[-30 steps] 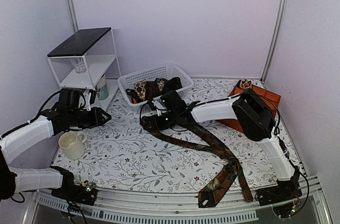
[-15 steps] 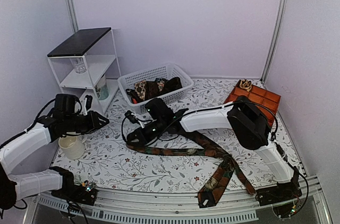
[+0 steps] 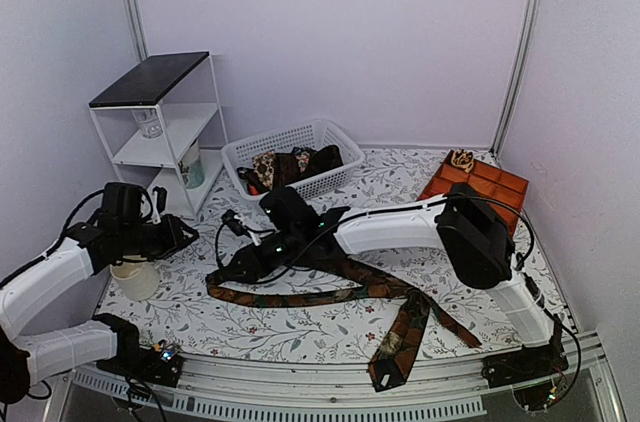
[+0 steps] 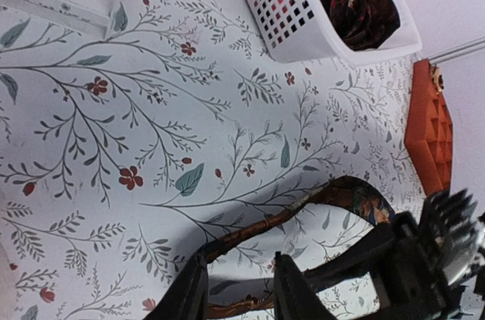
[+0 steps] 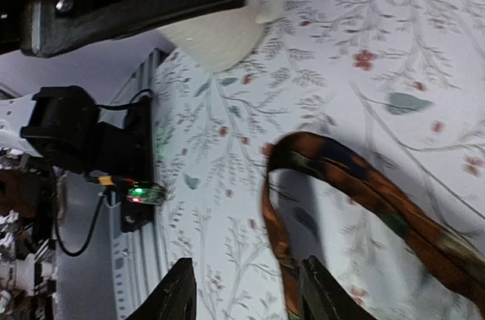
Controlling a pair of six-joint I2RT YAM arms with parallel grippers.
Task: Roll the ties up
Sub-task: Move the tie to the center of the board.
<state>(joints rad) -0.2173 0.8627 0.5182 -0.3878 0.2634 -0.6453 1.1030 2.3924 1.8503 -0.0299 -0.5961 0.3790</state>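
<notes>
Flowered worktop (image 3: 300,327) is spread below; left gripper (image 4: 239,267) is kept released, right gripper (image 5: 248,267) released just above a tie (image 5: 379,199).

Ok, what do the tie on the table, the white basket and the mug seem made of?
The tie: limp patterned fabric, it bends and twists flat; silk or synthetic unclear. The basket: white matte plastic, by its moulded grid of holes. The mug: cream, smooth, probably ceramic, though plastic is possible.
</notes>
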